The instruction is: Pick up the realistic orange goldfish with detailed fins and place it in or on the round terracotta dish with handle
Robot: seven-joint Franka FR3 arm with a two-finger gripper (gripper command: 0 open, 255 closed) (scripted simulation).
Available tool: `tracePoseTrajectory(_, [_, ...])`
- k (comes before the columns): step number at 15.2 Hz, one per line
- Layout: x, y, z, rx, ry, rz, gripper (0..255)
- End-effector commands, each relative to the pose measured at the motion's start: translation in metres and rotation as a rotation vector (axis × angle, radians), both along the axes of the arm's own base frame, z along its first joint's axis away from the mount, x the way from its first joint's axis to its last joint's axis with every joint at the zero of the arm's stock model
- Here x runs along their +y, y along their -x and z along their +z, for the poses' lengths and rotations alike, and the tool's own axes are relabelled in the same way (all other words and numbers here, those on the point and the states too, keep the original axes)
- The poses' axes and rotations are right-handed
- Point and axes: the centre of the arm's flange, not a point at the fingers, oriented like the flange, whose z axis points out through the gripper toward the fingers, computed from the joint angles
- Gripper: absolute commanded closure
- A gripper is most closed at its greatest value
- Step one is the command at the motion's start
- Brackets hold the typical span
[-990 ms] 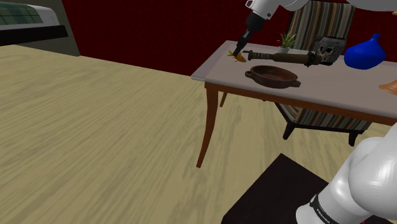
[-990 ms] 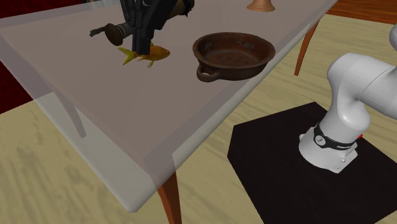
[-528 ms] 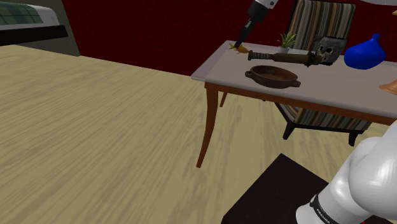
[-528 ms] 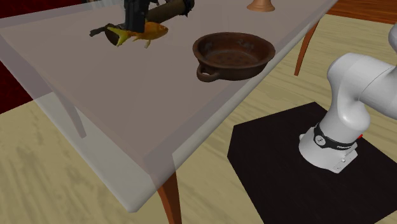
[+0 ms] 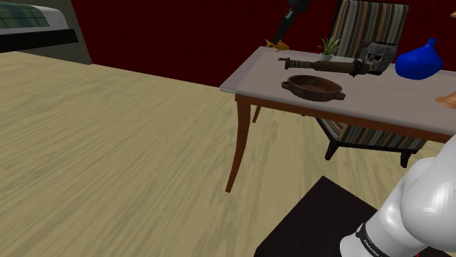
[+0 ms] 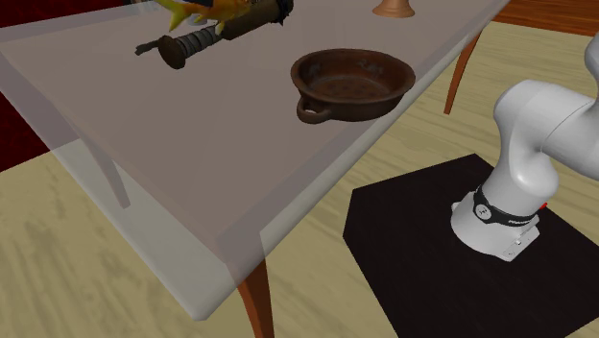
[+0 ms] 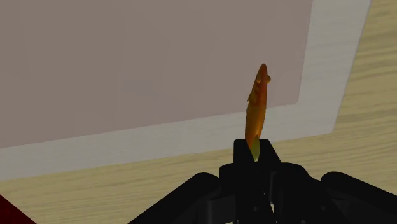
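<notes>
Wrist view: my claw (image 7: pixel 254 154) clamps the goldfish (image 7: pixel 257 108), apparently clear of the worktop (image 6: pixel 240 173). Carrying is the step; next I must swing over the dish (image 6: pixel 353 82) and lower.

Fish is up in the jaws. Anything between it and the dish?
A long dark object lies on the table between the goldfish and the brown dish. The goldfish hangs above it, so a carry at this height likely clears it.

The tool (image 5: pixel 280 36) with its goldfish (image 6: pixel 209 9) hangs in open air over the bench's (image 5: pixel 380 102) bare end. 1 dark dagger (image 6: pixel 197 40) lies flat between it and the open dish (image 6: pixel 353 84); a skull mask (image 5: pixel 376 57) stands farther off.
</notes>
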Motion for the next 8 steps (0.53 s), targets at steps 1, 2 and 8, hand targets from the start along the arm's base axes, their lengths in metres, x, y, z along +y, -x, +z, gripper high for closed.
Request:
tracePoseTrajectory(1, [-0.002,0.022,0.005,0.0,0.0,0.0,255])
tracePoseTrajectory(2, [-0.003,0.036,0.007,0.0,0.0,0.0,255])
tracePoseTrajectory(8, [-0.01,0.114,0.014,0.0,0.0,0.0,255])
